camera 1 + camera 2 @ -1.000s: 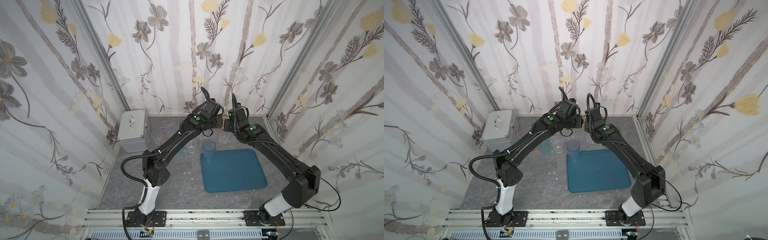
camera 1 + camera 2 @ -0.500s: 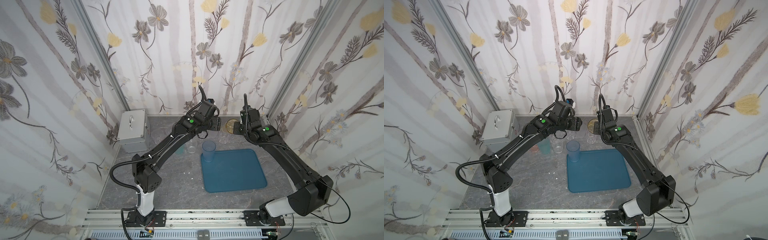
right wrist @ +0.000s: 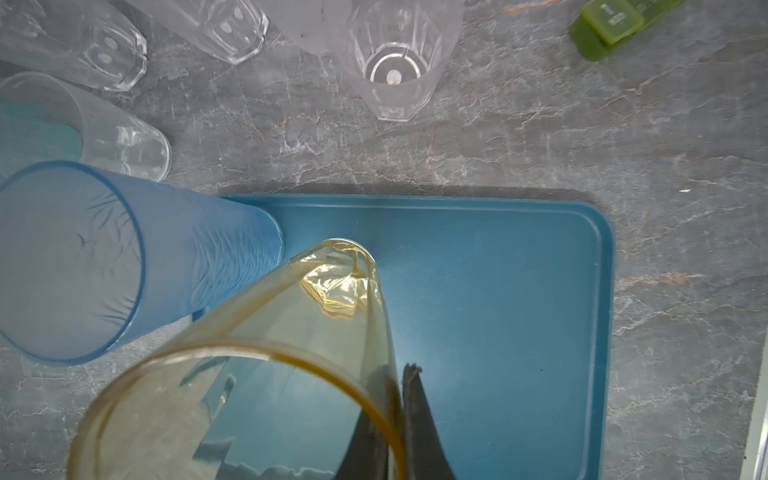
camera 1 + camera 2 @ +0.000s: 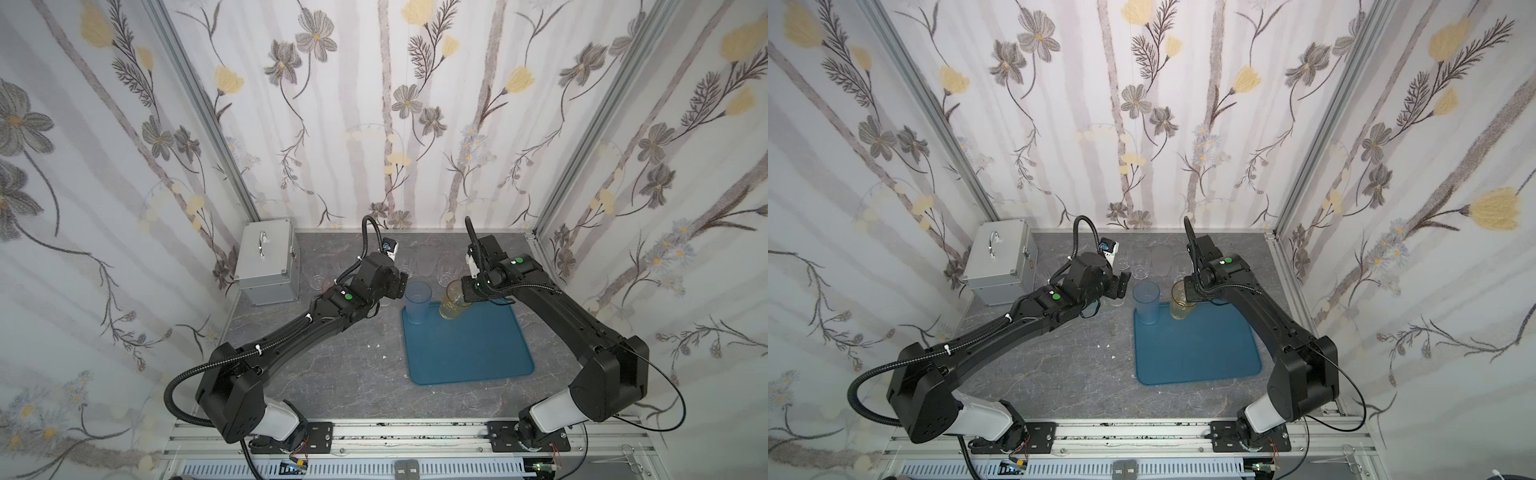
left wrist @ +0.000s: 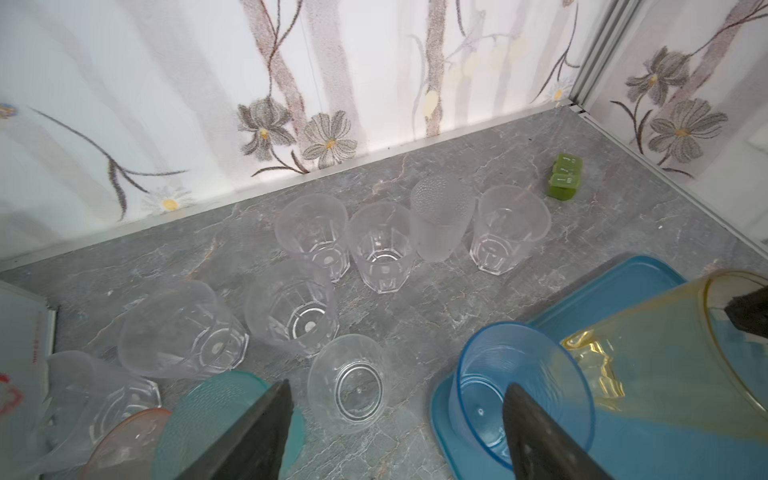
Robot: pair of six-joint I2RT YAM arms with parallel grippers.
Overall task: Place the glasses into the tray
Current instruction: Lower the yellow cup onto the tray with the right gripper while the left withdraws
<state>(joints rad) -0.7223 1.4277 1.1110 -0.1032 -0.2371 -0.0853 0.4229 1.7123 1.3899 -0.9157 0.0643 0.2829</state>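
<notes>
Yellow glass (image 3: 266, 328): rim pinched by right end effector (image 3: 401, 376), tilted over tray (image 3: 498, 291) (placing step)
Next: upright it, lower, release
Left end effector (image 5: 397, 384): spread, empty

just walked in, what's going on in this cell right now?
Glasses are going onto the flat teal-blue plastic tray. The right gripper is shut on the rim of a tall yellow translucent tumbler, holding it tilted over the tray beside a tall blue tumbler standing upright in the tray's corner. The left gripper is open and empty. Several clear tumblers, a teal tumbler and a pink tumbler stand on the grey table.
</notes>
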